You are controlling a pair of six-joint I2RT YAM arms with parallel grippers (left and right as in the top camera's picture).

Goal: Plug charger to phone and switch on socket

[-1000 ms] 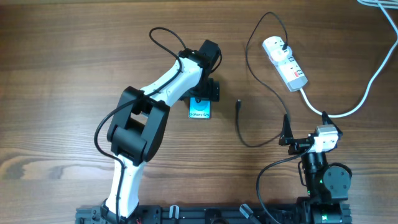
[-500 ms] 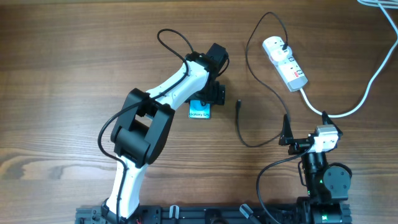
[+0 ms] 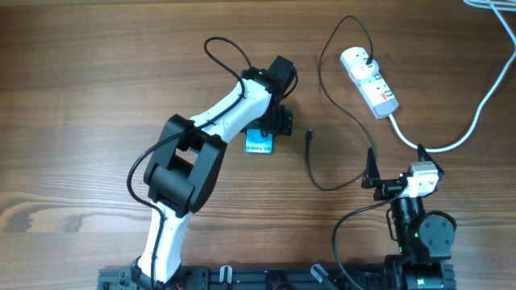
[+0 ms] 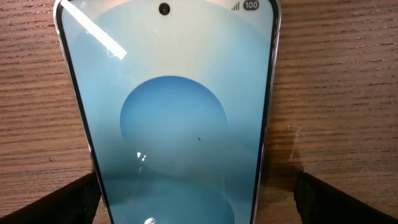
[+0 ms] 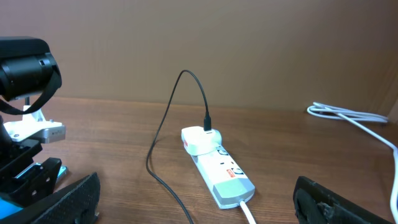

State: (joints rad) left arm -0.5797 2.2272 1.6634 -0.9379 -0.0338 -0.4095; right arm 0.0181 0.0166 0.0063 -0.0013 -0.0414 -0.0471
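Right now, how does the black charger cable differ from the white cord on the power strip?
The charger is thin and black; the white cord is thick. The charger's free tip lies loose near the phone; the white cord runs off the frame's right edge. Both join the socket, at opposite ends.

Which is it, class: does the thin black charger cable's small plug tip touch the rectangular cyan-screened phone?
Apart. The overhead view shows a strip of bare wooden table between the charger's black plug tip and the cyan-screened phone.
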